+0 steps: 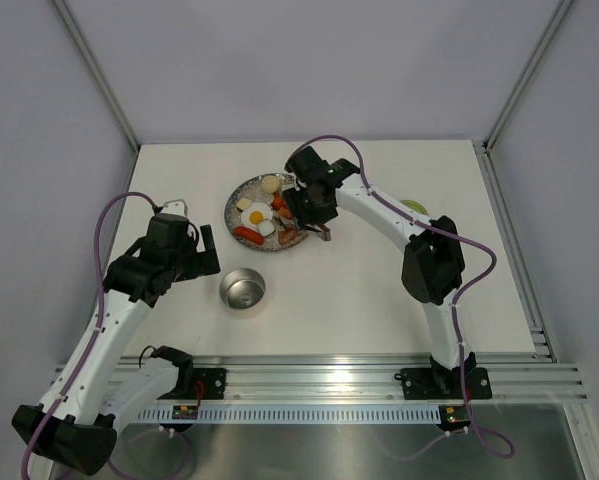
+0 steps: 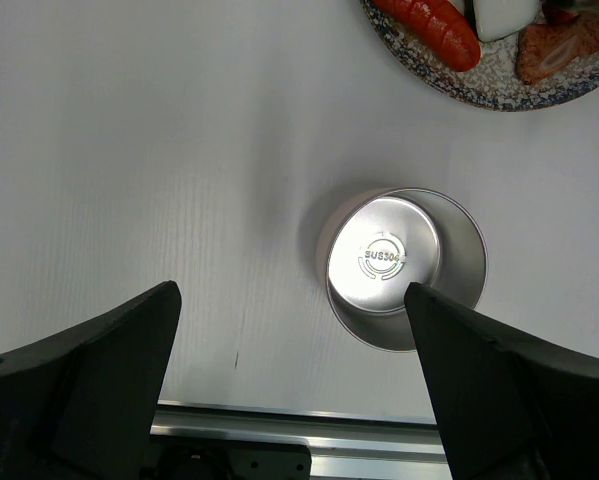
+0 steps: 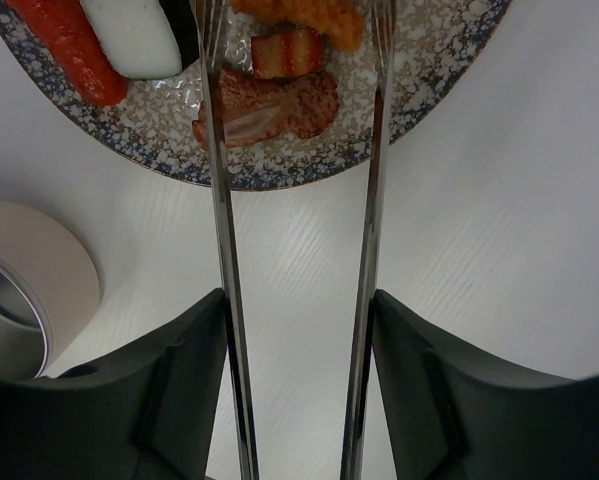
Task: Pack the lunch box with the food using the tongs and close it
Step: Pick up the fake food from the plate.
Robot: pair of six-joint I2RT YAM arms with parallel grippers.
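Observation:
The lunch box (image 1: 244, 291), a small round steel bowl, stands open on the white table and shows nothing inside (image 2: 404, 265). The food sits on a speckled plate (image 1: 231, 205): fried egg (image 1: 257, 216), red sausage (image 1: 247, 235), cream ball (image 1: 270, 183). My right gripper (image 1: 309, 205) hangs over the plate's right side, closing on the tongs (image 3: 222, 250). The two slim arms reach over the plate, with a brown meat piece (image 3: 269, 110) between them; their tips run out of view. My left gripper (image 2: 291, 290) stands open just left of the lunch box, holding nothing.
The light-green lid (image 1: 415, 206) lies at the right, partly behind the right arm. An aluminium rail (image 1: 379, 380) runs along the near table edge. Grey walls close the table at the back and sides.

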